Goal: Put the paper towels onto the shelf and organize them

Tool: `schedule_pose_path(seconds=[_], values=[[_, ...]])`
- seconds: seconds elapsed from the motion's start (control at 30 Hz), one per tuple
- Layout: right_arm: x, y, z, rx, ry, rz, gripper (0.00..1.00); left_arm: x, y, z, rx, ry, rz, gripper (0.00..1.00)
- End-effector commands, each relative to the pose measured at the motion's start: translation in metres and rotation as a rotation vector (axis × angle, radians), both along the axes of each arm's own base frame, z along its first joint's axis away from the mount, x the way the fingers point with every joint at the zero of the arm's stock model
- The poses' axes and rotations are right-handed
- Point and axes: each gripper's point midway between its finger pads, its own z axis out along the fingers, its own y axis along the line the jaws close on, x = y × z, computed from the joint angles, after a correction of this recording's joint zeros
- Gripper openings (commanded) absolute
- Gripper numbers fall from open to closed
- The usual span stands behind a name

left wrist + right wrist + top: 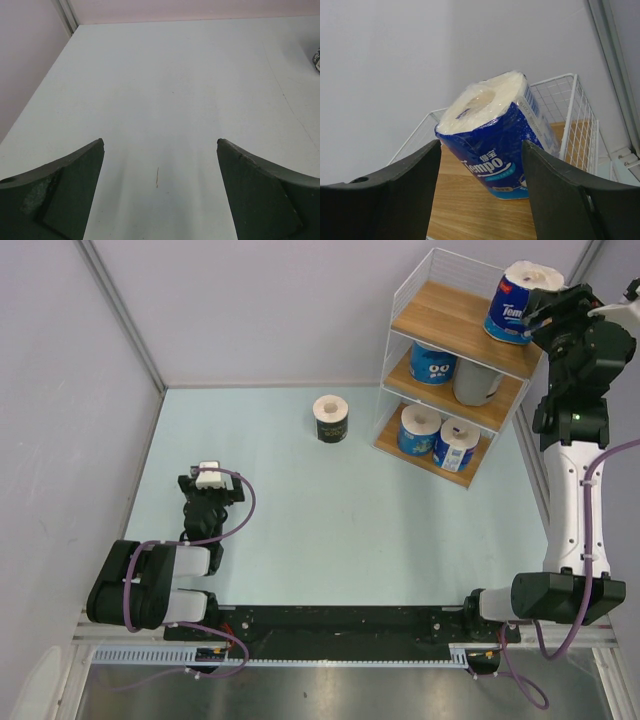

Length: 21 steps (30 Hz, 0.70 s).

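Observation:
The shelf [440,310] stands at the back right. A blue roll [515,305] sits on its top board. A blue roll [433,362] and the grey roll [477,382] are on the middle tier. Two blue rolls [419,428] [457,444] are on the bottom tier. The black roll [331,418] stands upright on the table, left of the shelf. My right gripper [545,310] is open at the top roll. In the right wrist view its fingers flank that roll [495,135], which rests on the wooden board [470,210]. My left gripper [209,478] is open and empty, low over the table.
Grey walls close the table at the left and back. A white wire side panel [570,115] of the shelf is just right of the top roll. The black roll's edge shows at the far right of the left wrist view [317,59].

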Motion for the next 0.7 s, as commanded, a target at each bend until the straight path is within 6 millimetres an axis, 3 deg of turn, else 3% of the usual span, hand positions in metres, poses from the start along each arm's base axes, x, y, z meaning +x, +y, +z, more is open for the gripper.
schedule_pose_path(seconds=[0.0, 0.07, 0.13, 0.17, 0.27, 0.3, 0.37, 0.4, 0.47, 0.5, 0.53, 0.57, 0.63, 0.67], values=[[-0.006, 0.012, 0.029, -0.013, -0.093, 0.064, 0.71, 0.007, -0.004, 0.018, -0.018, -0.057, -0.017, 1.00], [-0.014, 0.018, 0.041, -0.031, -0.138, 0.089, 0.72, 0.007, -0.004, 0.018, -0.018, -0.057, -0.017, 1.00], [-0.019, 0.021, 0.040, -0.034, -0.155, 0.106, 0.73, 0.007, -0.004, 0.018, -0.018, -0.057, -0.017, 1.00], [-0.032, 0.024, 0.053, -0.041, -0.201, 0.111, 0.74, 0.007, -0.004, 0.018, -0.018, -0.057, -0.017, 1.00], [-0.051, 0.031, 0.061, -0.046, -0.232, 0.138, 0.75, 0.007, -0.004, 0.017, -0.019, -0.054, -0.019, 1.00], [-0.072, 0.037, 0.073, -0.056, -0.265, 0.153, 0.76, 0.008, -0.004, 0.017, -0.019, -0.053, -0.019, 1.00], [-0.089, 0.045, 0.068, -0.043, -0.276, 0.189, 0.76, 0.008, -0.004, 0.017, -0.022, -0.053, -0.019, 1.00], [-0.113, 0.054, 0.076, -0.064, -0.308, 0.220, 0.76, 0.008, -0.003, 0.017, -0.021, -0.051, -0.011, 1.00], [-0.124, 0.060, 0.057, -0.036, -0.254, 0.252, 0.77, 0.007, 0.000, 0.015, -0.029, -0.054, 0.006, 1.00], [-0.141, 0.068, 0.056, -0.044, -0.255, 0.287, 0.77, 0.007, 0.000, 0.018, -0.029, -0.067, 0.006, 1.00], [-0.145, 0.073, 0.051, -0.050, -0.241, 0.308, 0.77, 0.007, 0.000, 0.018, -0.029, -0.067, 0.004, 1.00], [-0.142, 0.076, 0.025, -0.039, -0.148, 0.326, 0.78, 0.006, 0.001, 0.016, -0.028, -0.060, 0.007, 1.00], [-0.158, 0.089, 0.006, -0.053, -0.098, 0.390, 0.79, 0.006, 0.001, 0.017, -0.029, -0.066, 0.009, 1.00], [-0.159, 0.094, -0.013, -0.060, -0.039, 0.421, 0.80, 0.005, 0.002, 0.017, -0.027, -0.066, 0.012, 1.00]])
